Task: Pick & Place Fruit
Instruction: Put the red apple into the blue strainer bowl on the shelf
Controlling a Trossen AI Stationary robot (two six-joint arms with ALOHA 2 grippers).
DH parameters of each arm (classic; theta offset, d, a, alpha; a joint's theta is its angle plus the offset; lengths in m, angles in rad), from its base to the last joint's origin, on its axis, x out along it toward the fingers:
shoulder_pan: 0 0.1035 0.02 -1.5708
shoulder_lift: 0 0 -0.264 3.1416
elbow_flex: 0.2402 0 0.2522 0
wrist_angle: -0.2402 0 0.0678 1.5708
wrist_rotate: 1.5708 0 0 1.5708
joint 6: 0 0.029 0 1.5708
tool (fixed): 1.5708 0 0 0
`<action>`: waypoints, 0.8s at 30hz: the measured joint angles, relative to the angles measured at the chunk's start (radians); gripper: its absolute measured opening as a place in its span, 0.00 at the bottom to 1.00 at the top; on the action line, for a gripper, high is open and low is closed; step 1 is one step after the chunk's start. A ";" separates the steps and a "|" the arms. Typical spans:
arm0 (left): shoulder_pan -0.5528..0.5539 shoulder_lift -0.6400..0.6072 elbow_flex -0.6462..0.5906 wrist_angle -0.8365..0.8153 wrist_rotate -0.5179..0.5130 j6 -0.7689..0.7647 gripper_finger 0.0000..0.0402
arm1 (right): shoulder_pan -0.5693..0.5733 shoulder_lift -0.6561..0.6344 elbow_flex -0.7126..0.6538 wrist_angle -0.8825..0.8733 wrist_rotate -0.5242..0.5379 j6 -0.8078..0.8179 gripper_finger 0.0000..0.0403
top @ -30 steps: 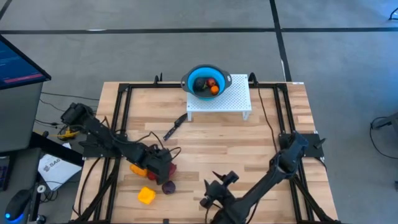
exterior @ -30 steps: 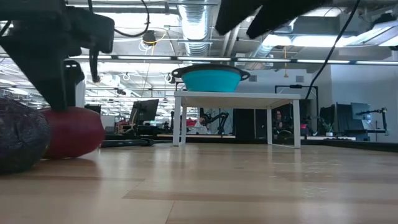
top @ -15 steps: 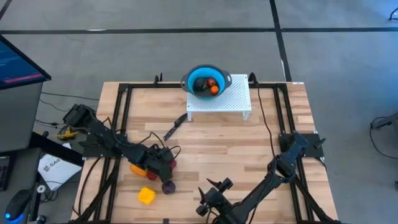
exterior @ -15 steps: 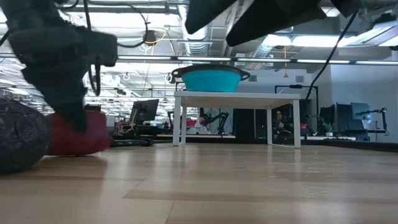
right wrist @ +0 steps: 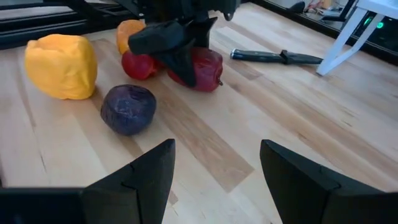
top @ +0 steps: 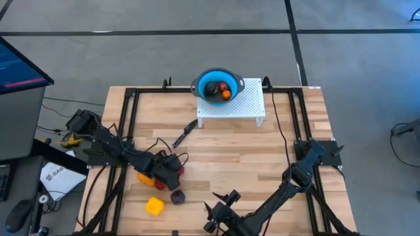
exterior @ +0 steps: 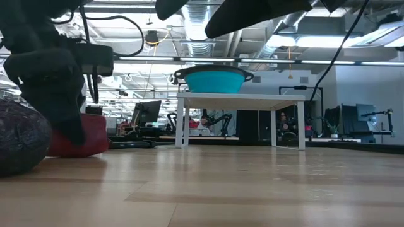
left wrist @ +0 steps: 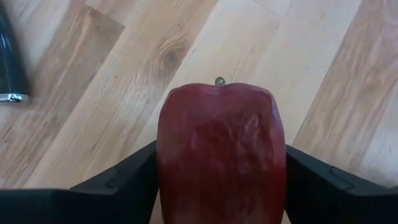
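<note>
A red toy fruit [left wrist: 221, 149] lies on the wooden table near its left front and sits between the fingers of my left gripper [top: 172, 172], which is partly closed around it. Beside it lie an orange fruit [top: 145, 177], a dark purple fruit [top: 177, 196], a blocky yellow fruit [top: 155, 206] and a second red fruit [right wrist: 138, 64]. The blue bowl [top: 218, 85] stands on a white perforated stand and holds several fruits. My right gripper [right wrist: 217, 186] is open near the table's front edge, a little right of the purple fruit [right wrist: 128, 109]. My left gripper has the red fruit between its two fingers, one on each side [left wrist: 165, 155]. The fingers [exterior: 57, 88] come slanting down from the table's left. The fruit's underside [exterior: 88, 148] rests on the table, and its stem end [left wrist: 219, 81] points away from the gripper.
A slim black knife [top: 185, 134] lies between the fruits and the white stand [top: 233, 108]. Black frame rails run along the table's left, right and far sides. Bare wood stretches across the table's middle and right.
My left gripper has sunk lower around the red fruit, which stays on the table. My right gripper has drawn toward the table's near edge and left, closer to the purple fruit, still open.
</note>
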 joint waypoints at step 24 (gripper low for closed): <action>-0.197 0.003 -0.006 0.689 -0.232 0.532 0.66 | 0.073 -0.003 -0.069 -0.385 0.165 0.587 0.58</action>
